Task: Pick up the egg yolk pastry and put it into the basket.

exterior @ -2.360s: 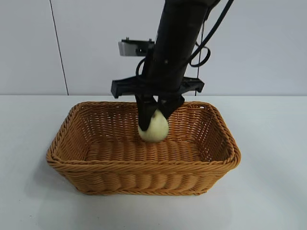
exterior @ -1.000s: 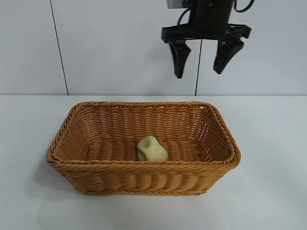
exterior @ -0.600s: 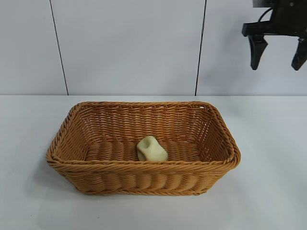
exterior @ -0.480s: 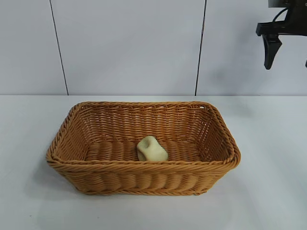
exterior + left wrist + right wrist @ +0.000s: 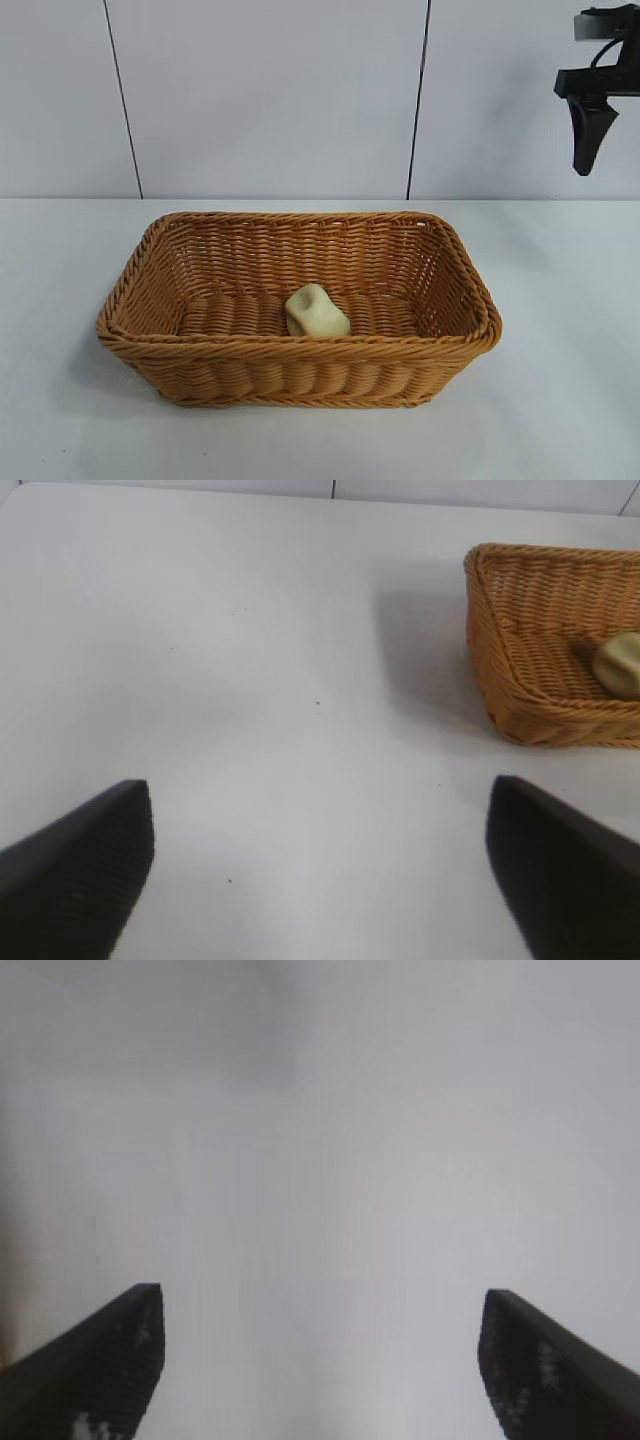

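Exterior view: basket (image 5: 300,370) sitting mid-frame on the white table (image 5: 560,380), egg yolk pastry (image 5: 316,311) lying on its floor, a bit toward the front wall. Right gripper (image 5: 615,135) way up at the upper right edge, half cut off, one finger (image 5: 588,135) showing, nothing in it.

Left wrist view: left gripper (image 5: 320,865) spread wide over bare table, holding nothing; basket corner and pastry at the right edge.

Right wrist view: fingers (image 5: 100,1370) apart, empty, just blurry white surface beyond.
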Tool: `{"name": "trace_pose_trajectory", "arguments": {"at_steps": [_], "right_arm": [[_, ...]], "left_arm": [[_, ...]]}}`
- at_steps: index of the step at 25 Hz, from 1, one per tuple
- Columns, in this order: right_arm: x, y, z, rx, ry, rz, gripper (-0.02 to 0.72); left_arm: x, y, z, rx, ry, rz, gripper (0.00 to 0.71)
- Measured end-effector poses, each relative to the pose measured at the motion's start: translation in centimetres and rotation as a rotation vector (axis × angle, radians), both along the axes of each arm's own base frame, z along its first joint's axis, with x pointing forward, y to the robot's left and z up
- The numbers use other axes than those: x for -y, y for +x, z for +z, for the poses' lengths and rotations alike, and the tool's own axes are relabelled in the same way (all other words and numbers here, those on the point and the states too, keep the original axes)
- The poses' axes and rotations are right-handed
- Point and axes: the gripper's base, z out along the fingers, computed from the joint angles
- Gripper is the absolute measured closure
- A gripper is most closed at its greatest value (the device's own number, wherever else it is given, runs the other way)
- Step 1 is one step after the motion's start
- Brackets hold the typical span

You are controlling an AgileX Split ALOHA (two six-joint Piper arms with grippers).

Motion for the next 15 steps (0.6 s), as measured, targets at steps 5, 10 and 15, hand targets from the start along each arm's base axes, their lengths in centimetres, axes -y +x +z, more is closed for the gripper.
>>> {"name": "trace_pose_trajectory", "arguments": {"at_steps": [5, 10, 15], "right_arm": [[-0.3, -6.0, 1.4, 0.005, 0.005, 0.006, 0.117], [-0.6, -12.3, 1.8, 0.033, 0.001, 0.046, 0.124], [-0.8, -17.4, 1.5, 0.154, -0.011, 0.071, 0.125]], "left_arm": [[0.0, 0.0, 0.0, 0.0, 0.0, 0.0, 0.014], [0.0, 0.0, 0.0, 0.0, 0.0, 0.0, 0.014], [0.0, 0.0, 0.0, 0.0, 0.0, 0.0, 0.014]]}}
